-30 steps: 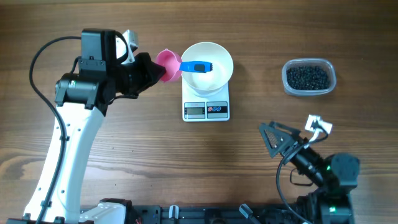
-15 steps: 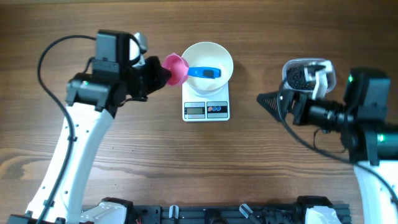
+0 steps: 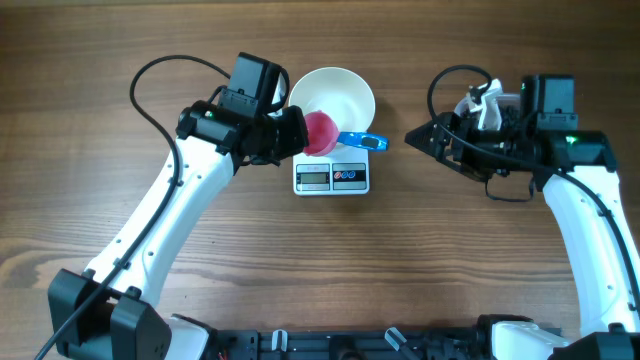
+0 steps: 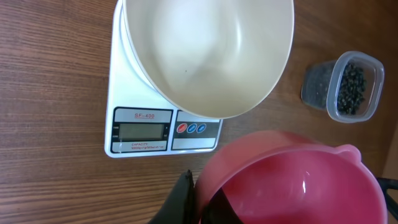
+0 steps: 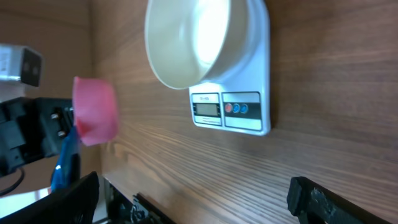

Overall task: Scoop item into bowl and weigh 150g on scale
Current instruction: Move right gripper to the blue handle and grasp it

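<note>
The place reads as a robotics lab bench: a white-and-black robot arm (image 3: 150, 230) at frame left, another (image 3: 590, 240) at right, trailing black cables (image 3: 150, 75), black mounting rail (image 3: 340, 345) along the bottom edge, brown wood-grain tabletop (image 3: 330, 260).

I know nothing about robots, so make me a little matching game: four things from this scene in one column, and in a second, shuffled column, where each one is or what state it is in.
Things:
1. white bowl
2. pink scoop
3. clear tub
4. scale

Descriptions:
A. holds the black beads
B. lies flat on the wooden table, display facing up
C. empty, standing on the scale
D. held in the air near the bowl

Pairs: 1-C, 2-D, 3-A, 4-B
</note>
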`<move>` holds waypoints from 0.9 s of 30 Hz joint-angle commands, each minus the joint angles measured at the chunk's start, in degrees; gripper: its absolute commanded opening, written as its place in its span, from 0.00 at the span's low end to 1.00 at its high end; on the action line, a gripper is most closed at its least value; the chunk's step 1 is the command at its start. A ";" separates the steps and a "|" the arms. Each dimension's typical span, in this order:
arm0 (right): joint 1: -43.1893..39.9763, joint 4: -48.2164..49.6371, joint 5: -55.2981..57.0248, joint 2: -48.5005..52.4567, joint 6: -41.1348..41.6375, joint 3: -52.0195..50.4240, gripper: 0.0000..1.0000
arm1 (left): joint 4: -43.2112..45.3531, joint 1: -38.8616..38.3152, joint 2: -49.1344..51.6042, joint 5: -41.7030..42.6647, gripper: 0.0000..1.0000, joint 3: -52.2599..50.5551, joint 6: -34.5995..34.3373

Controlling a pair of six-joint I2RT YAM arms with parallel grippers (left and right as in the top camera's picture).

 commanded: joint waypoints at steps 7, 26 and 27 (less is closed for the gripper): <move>-4.74 1.92 -22.27 -0.98 -8.63 1.03 0.94 | 1.01 -2.89 -0.11 -0.74 0.04 -0.11 -5.14; 6.75 8.07 -12.94 -0.98 7.87 1.01 0.26 | 3.39 -8.92 1.31 -4.13 0.04 -0.11 -17.94; 6.88 8.04 -12.92 -0.96 7.89 1.01 0.26 | 3.41 -8.94 1.31 -3.93 0.04 -0.11 -18.18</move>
